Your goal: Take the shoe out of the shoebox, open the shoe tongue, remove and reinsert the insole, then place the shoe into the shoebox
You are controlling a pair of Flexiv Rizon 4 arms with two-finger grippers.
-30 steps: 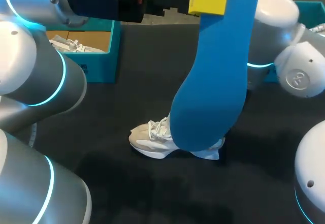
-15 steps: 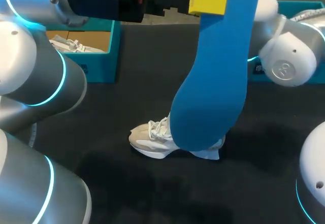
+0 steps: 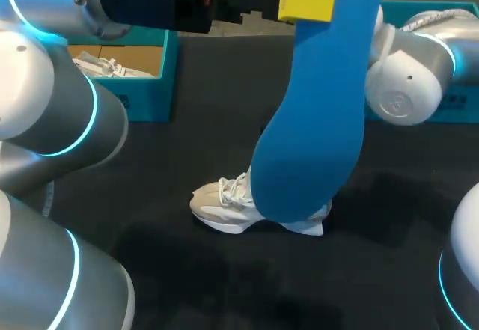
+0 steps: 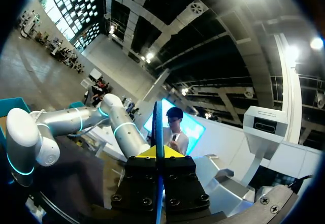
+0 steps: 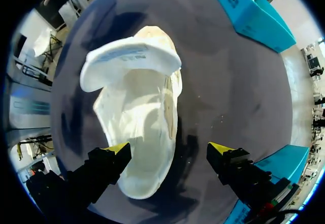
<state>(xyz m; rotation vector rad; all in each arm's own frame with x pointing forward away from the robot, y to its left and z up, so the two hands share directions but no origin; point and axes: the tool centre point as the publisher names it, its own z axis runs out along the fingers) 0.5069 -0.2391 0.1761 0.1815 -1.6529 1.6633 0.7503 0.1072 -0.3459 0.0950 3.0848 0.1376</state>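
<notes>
My left gripper (image 3: 307, 2) pinches the insole (image 3: 314, 135), out of the shoe (image 5: 137, 102). My right gripper (image 5: 170, 150) hangs wide open and empty over the shoe. I judge reinserting and boxing are left.

My left tool (image 4: 158, 152) sits raised high, pinching the insole (image 3: 314, 120); my right tool (image 5: 169, 149) points down, fingers spread wide.

Smooth matt insole (image 3: 314, 120), cloth shoe (image 3: 218, 204), matt dark table (image 3: 187, 143).

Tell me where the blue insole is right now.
The blue insole hangs mid-frame in the head view, pinched near its upper end by the left gripper, raised above the white shoe.
</notes>
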